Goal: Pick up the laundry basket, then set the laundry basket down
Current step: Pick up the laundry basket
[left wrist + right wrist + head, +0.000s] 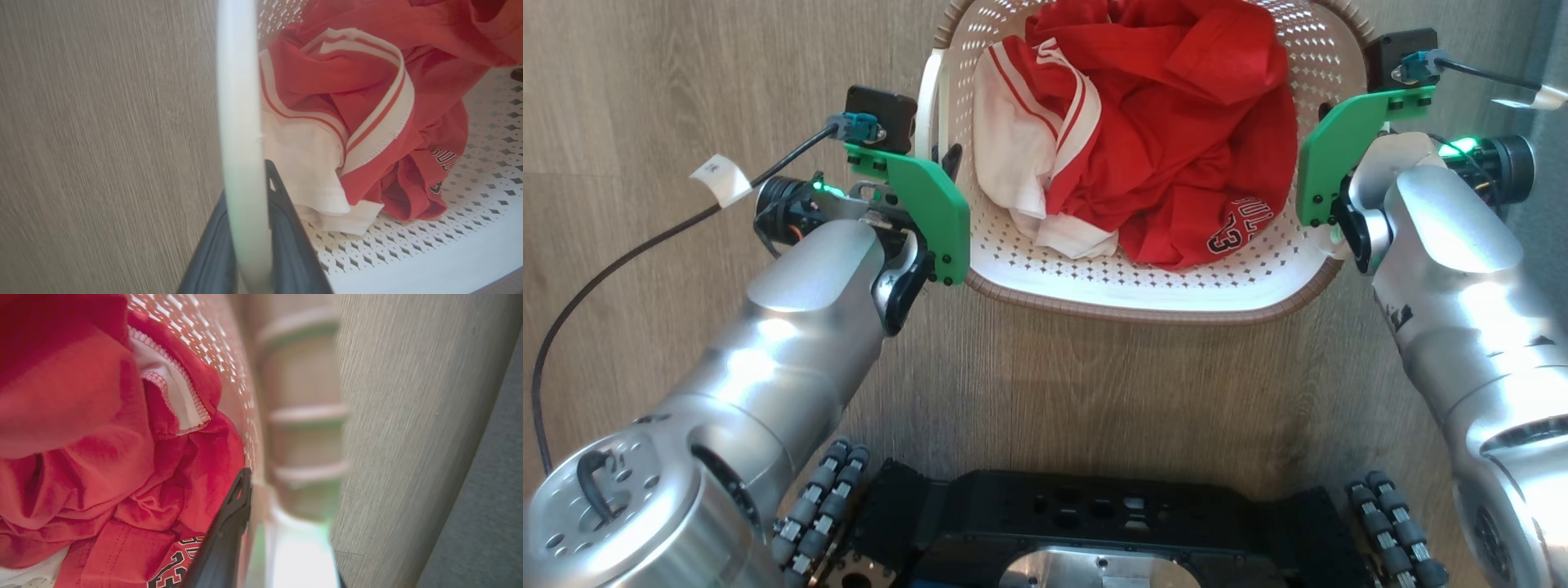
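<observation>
The laundry basket (1143,304), white perforated plastic with a brown woven-look rim, sits between my two arms at the top middle of the head view. It holds a crumpled red jersey (1176,122) and a white garment (1013,155). My left gripper (947,163) is shut on the basket's white left handle (239,102), with one dark finger on each side of it. My right gripper (1327,122) grips the basket's right side. One of its fingers (233,522) is inside against the wall; the other is mostly hidden. Whether the basket touches the floor I cannot tell.
Pale wood-grain floor (1094,392) lies all around. My black wheeled base (1094,523) is just below the basket. A black cable (605,261) trails off my left wrist. A grey surface (490,498) borders the floor on the right.
</observation>
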`<state>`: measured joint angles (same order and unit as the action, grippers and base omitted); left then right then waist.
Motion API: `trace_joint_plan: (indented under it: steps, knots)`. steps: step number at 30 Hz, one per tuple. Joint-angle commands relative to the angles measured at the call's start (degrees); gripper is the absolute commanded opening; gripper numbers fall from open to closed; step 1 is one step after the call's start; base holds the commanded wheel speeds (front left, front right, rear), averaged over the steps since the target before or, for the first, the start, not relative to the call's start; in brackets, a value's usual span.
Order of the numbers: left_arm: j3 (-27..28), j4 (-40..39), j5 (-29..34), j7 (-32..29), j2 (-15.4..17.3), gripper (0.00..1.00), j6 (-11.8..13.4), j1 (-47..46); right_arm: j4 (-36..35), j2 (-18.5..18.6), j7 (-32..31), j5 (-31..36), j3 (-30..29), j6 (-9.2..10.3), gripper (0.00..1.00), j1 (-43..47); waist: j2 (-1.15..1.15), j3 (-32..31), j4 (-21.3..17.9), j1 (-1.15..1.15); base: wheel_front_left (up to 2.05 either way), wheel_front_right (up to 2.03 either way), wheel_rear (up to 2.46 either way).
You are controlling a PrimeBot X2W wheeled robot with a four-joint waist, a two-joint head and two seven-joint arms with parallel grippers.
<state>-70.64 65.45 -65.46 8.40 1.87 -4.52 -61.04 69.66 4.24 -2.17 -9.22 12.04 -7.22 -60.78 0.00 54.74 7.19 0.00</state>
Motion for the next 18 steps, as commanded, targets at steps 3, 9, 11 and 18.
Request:
trace_joint_plan:
  steps: [3,9,11,18]
  knots:
    - [-0.67,-1.31,-0.78,0.25,1.0,0.0,-0.5,0.46,-0.85,-1.36,0.65,-0.04,2.38,-0.26,0.0,2.44,0.0,-0.45,0.27,0.0,0.0,0.0,0.0]
    - [-1.7,-1.59,-1.2,-0.94,1.0,0.0,-0.9,1.3,-1.78,-1.36,-0.02,-1.41,5.32,-0.26,0.0,2.94,0.0,-2.08,0.48,0.0,0.0,0.0,0.0]
    - [-2.01,-1.65,-0.67,-1.74,1.0,0.0,-1.15,1.75,-2.2,-1.36,-0.68,-2.02,6.88,-0.26,0.0,3.21,0.0,-2.98,0.48,0.0,0.0,0.0,0.0]
    - [-2.59,-1.43,4.09,-4.27,1.0,0.0,-2.03,3.44,-3.82,-1.36,-5.68,-5.99,13.62,-0.26,0.0,4.8,0.0,-7.27,0.51,0.0,0.0,0.0,0.0]
